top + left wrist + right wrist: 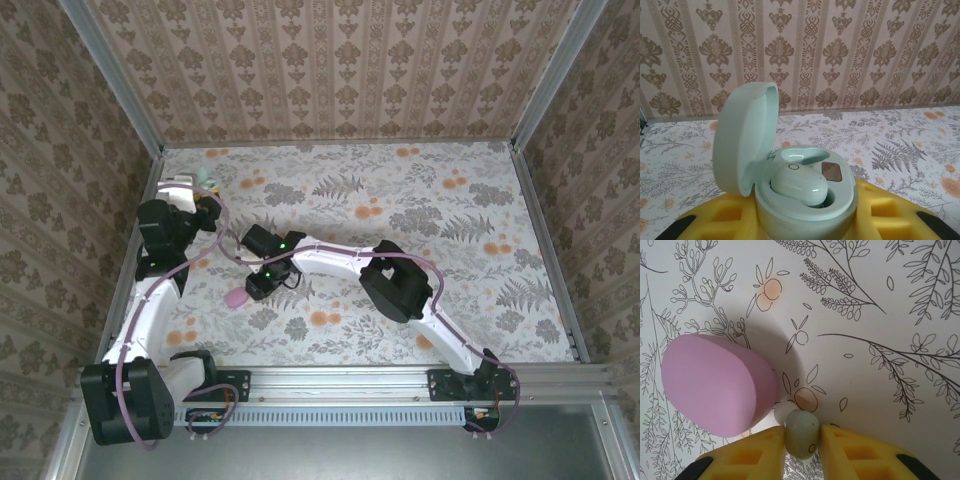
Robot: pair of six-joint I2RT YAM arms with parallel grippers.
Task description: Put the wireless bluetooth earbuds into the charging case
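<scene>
Top view: the left end effector (200,193) is seen at the far left corner of the floral surface (420,210), and the right end effector (262,283) is reached across to the left-centre of it, just beside a pink oval block (236,297). Left wrist view: the left end effector (805,222) is closed narrowly on the mint-green charging case (807,212), which is gripped low on its body between the yellow fingers (715,220). The case is held upright above the surface, with its lid (742,140) swung open to the left. One seated earbud (799,186) is shown in the near pocket, while the pocket behind it is seen bare beside a small brown contact plate (831,171). Right wrist view: the right end effector (802,445) is closed almost fully on the loose earbud (801,432), which is pinched on both sides by the yellow fingers (855,455). The pale tip (785,412) of this earbud is pointed away from the fingers, toward the block, and is seen just at the edge of the pink oval block (717,385). Whether the loose earbud is resting on the surface (870,365) or raised off it cannot be told.
</scene>
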